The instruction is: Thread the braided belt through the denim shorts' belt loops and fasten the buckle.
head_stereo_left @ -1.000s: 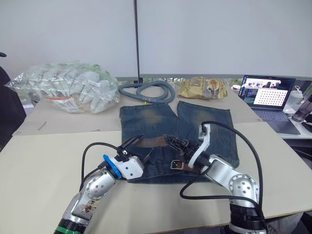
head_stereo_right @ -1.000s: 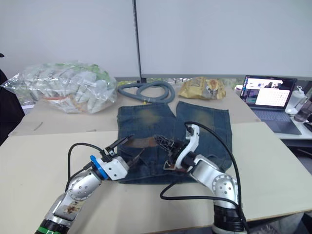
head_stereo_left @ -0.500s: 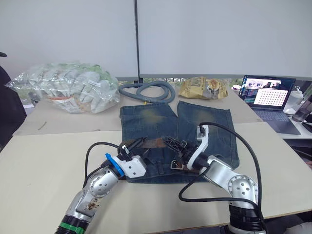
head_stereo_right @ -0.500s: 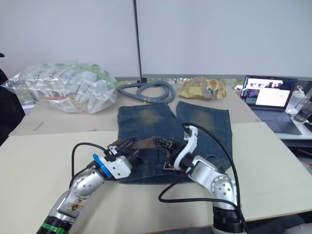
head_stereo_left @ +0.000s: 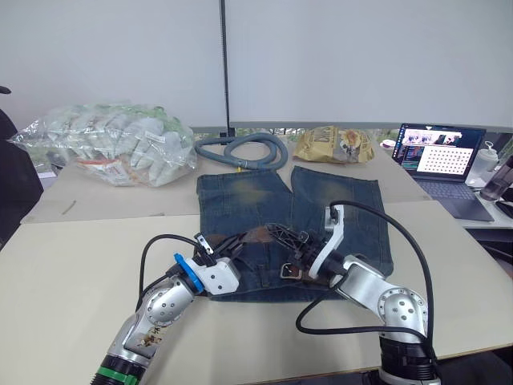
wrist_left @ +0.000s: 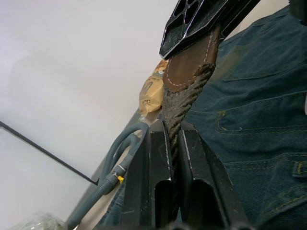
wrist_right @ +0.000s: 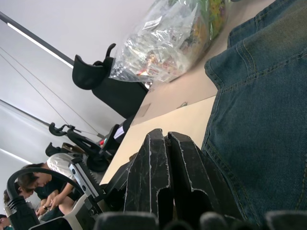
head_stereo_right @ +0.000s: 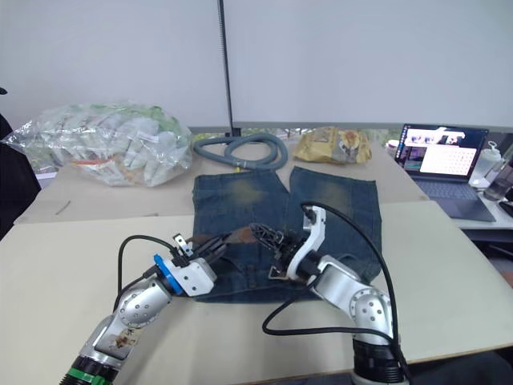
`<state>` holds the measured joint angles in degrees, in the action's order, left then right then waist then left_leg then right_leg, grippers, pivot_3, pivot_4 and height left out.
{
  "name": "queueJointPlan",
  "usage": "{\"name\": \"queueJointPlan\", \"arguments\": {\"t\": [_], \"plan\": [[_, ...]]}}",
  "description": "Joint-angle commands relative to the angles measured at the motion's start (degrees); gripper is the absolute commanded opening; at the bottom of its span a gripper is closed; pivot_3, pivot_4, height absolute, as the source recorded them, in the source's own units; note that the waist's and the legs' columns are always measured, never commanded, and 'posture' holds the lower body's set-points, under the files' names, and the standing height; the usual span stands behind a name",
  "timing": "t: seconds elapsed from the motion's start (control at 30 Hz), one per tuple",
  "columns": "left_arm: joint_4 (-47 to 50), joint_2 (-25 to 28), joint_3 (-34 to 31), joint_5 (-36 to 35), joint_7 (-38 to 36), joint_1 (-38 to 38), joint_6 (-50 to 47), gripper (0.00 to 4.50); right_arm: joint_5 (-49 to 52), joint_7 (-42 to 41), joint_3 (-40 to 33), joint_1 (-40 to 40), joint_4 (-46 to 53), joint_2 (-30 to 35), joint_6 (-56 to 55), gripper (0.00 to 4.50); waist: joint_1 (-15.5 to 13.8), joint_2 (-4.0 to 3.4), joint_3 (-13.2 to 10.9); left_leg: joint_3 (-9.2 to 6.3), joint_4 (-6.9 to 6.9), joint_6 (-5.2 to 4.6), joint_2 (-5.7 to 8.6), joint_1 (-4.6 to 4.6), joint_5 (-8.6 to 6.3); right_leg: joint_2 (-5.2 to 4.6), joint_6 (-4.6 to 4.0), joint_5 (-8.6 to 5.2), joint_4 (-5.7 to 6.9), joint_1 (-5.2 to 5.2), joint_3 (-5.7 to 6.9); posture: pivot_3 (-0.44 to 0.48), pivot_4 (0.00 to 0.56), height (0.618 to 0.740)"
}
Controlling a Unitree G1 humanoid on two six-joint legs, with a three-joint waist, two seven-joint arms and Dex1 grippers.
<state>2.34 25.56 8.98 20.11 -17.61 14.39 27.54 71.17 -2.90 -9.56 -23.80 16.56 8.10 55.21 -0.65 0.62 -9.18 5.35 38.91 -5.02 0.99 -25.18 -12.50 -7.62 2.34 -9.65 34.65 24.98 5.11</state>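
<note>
Since a second ago the left gripper (wrist_left: 173,143) has closed from open onto the belt (wrist_left: 184,100); the right gripper (wrist_right: 165,158) is pressed closed above the shorts (head_stereo_left: 337,200).

A beige table (head_stereo_left: 72,265) carries the denim shorts (head_stereo_left: 337,200) at its centre. Along the far edge lie a plastic bag of packets (head_stereo_left: 120,144), a grey hose (head_stereo_left: 240,150), a yellow bag (head_stereo_left: 335,145) and, far right, an open laptop (head_stereo_left: 442,156).
</note>
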Motion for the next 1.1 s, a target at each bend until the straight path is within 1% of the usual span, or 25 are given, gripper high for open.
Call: {"name": "queueJointPlan", "arguments": {"t": [0.03,0.13,0.17,0.2,0.3,0.37,0.43,0.53,0.63,0.67,0.7,0.77,0.83,0.93,1.0,1.1], "plan": [[0.5,0.8,-1.1,-1.2,0.2,0.1,0.7,0.03,1.3,-0.2,-0.5,-0.2,1.2,0.8,-0.5,0.00,0.0,0.00,0.0,0.00,0.00,0.00,0.00,0.00,0.00,0.00,0.00,0.00,0.00,0.00,0.00,0.000,0.150,0.740],[0.8,0.9,-1.2,-4.3,-1.8,-0.4,0.6,0.03,1.0,-0.2,-0.6,-0.4,1.0,0.8,-0.9,0.00,0.0,0.00,0.0,0.00,0.00,-0.01,0.00,0.00,-0.01,0.00,0.00,0.00,0.00,0.00,0.00,0.000,0.150,0.740],[0.7,1.1,-1.2,-4.8,-2.3,-0.6,0.8,0.74,0.8,-0.2,-0.6,-0.4,1.0,0.8,-1.0,0.00,0.0,0.00,0.0,0.00,0.00,-0.01,0.00,0.00,-0.01,0.00,0.00,0.00,0.00,0.00,0.00,0.000,0.150,0.740],[0.6,1.4,-1.2,-4.8,-2.4,-0.8,1.2,1.00,0.7,-0.2,-0.5,-0.4,1.0,0.8,-1.0,0.00,0.1,0.00,0.0,0.00,0.00,-0.01,-0.01,0.00,-0.01,0.00,0.00,0.00,0.00,0.00,0.00,0.000,0.150,0.740],[0.7,1.9,-1.3,-3.8,-1.6,-1.0,1.9,2.02,0.7,-0.2,-0.3,-0.2,1.2,0.8,-1.1,0.00,0.1,0.00,0.0,0.01,0.00,-0.01,-0.01,0.00,0.00,0.00,0.00,0.00,0.01,0.02,0.00,0.000,0.150,0.740],[1.6,1.2,-1.5,-7.4,-2.7,-1.4,0.6,2.71,0.6,-0.2,-0.3,0.0,1.3,0.7,-1.1,0.00,0.0,0.00,0.0,0.00,0.00,-0.01,0.00,0.00,-0.01,0.00,0.00,0.00,0.01,0.01,0.00,0.000,0.150,0.740],[3.7,0.0,-1.4,-14.0,-5.5,-2.5,-3.6,3.34,0.5,-0.2,-0.4,0.1,1.3,0.8,-1.2,0.00,0.1,0.00,0.0,0.00,0.02,-0.01,0.00,0.00,-0.01,-0.02,0.00,0.00,0.01,0.00,0.00,0.000,0.150,0.740],[9.2,-1.2,-1.8,-26.7,-10.7,-5.1,-12.7,3.34,0.2,-0.3,-0.6,0.1,1.1,1.1,-1.4,0.00,0.2,0.00,0.0,0.01,0.02,-0.01,-0.01,0.00,-0.01,-0.03,0.01,-0.01,0.01,0.01,-0.02,0.000,0.150,0.740],[15.7,-0.1,-2.5,-38.3,-15.7,-8.0,-22.2,3.34,-0.1,-0.3,-0.9,-0.1,0.7,1.2,-1.7,0.00,0.4,0.00,0.0,0.00,0.02,0.01,-0.03,0.00,0.00,-0.02,0.01,-0.02,0.04,0.03,-0.04,0.000,0.150,0.740],[18.2,0.6,-2.9,-44.2,-17.4,-9.5,-27.3,3.34,-0.2,-0.4,-0.9,-0.2,0.6,1.1,-1.9,0.00,0.5,0.00,0.0,0.00,0.02,0.02,-0.04,0.00,0.00,-0.02,0.01,-0.02,0.04,0.03,-0.04,0.000,0.150,0.740],[20.0,1.2,-3.3,-48.4,-18.4,-10.5,-31.2,3.34,-0.3,-0.5,-1.0,-0.3,0.5,1.0,-2.1,0.00,0.5,0.00,0.0,0.00,0.02,0.01,-0.04,0.00,0.00,-0.02,0.01,-0.03,0.05,0.03,-0.06,0.000,0.150,0.740],[23.1,2.3,-4.5,-59.2,-19.5,-12.7,-40.4,3.34,-0.4,-0.8,-0.8,-0.3,0.5,0.8,-2.5,0.00,0.5,0.00,0.0,0.00,0.03,0.01,-0.03,0.00,0.00,-0.02,0.03,-0.05,0.08,0.04,-0.07,0.000,0.150,0.740],[24.6,1.9,-6.4,-68.5,-17.9,-14.1,-47.6,3.34,-0.2,-1.4,-0.6,-0.2,0.7,0.8,-2.7,0.00,0.5,0.00,0.0,0.00,0.05,0.01,-0.02,0.00,0.00,-0.01,0.05,-0.07,0.11,0.03,-0.09,0.000,0.150,0.740],[24.1,0.1,-10.2,-79.6,-11.7,-15.5,-55.4,3.34,0.6,-2.2,-0.5,0.2,1.7,0.9,-2.6,0.00,0.4,0.00,0.0,-0.03,0.07,0.00,0.00,0.00,0.00,-0.01,0.09,-0.10,0.13,0.02,-0.11,0.000,0.150,0.740],[23.3,-1.3,-12.7,-85.7,-8.4,-15.9,-58.8,3.34,1.4,-2.6,-0.5,0.7,2.5,1.2,-2.3,0.00,0.4,0.00,0.0,-0.03,0.08,0.00,0.01,0.01,0.00,-0.01,0.09,-0.10,0.14,0.00,-0.12,0.000,0.150,0.740],[21.9,-4.9,-15.6,-96.1,-1.2,-14.3,-62.2,3.34,2.8,-3.4,-0.5,1.3,3.4,1.4,-2.0,0.00,0.3,0.00,0.0,-0.04,0.09,-0.01,0.03,0.01,0.00,-0.01,0.09,-0.10,0.15,-0.01,-0.14,0.000,0.150,0.740]]}}
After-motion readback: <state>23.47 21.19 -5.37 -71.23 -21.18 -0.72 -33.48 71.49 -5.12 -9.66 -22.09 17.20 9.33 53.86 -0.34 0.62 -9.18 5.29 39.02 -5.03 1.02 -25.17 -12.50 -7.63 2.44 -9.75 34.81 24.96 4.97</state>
